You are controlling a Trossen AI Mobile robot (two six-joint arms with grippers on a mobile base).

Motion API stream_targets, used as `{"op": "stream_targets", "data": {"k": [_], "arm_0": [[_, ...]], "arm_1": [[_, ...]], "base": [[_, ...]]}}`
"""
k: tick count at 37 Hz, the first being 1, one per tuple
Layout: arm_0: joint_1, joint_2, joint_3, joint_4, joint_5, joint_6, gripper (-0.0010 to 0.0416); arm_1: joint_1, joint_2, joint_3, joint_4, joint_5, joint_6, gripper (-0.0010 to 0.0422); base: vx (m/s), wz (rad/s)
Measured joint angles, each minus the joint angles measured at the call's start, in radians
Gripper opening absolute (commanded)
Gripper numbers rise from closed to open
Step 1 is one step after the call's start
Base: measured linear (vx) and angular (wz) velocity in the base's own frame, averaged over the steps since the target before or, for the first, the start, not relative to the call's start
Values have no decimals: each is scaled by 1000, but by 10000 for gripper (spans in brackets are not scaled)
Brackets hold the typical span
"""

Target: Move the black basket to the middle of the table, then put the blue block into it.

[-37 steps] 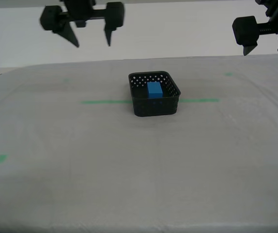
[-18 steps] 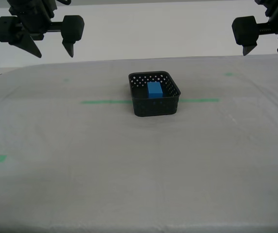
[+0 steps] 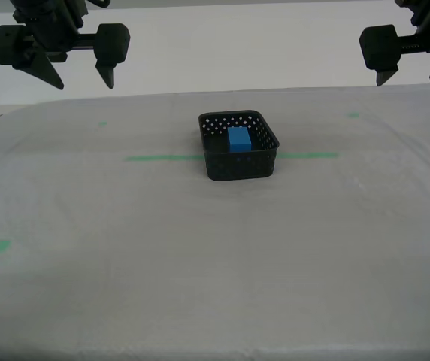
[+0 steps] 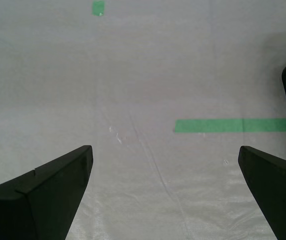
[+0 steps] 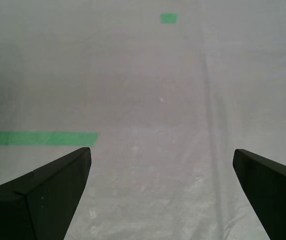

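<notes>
baskets: 1 black basket (image 3: 239,146) | blocks: 1 blue block (image 3: 238,139) | tools: 2 | tables: 1 table (image 3: 200,256)

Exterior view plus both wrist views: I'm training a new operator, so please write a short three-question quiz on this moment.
1. True or false: the blue block lies inside the black basket.
2. Pick one. My first gripper and my second gripper have their jaws: A) both open, holding nothing; B) both shut; C) one shut on the block.
3. Fill in the blank: the basket sits across a thin green ___ line on the table.

Key: 1 true; 2 A; 3 tape.
</notes>
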Motion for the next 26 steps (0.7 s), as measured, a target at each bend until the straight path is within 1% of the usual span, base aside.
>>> {"op": "stream_targets", "data": {"k": [26], "arm_0": [[0, 0, 0, 0, 0, 0, 399]], "arm_1": [[0, 0, 0, 6, 0, 0, 400]], "base": [[0, 0]]}}
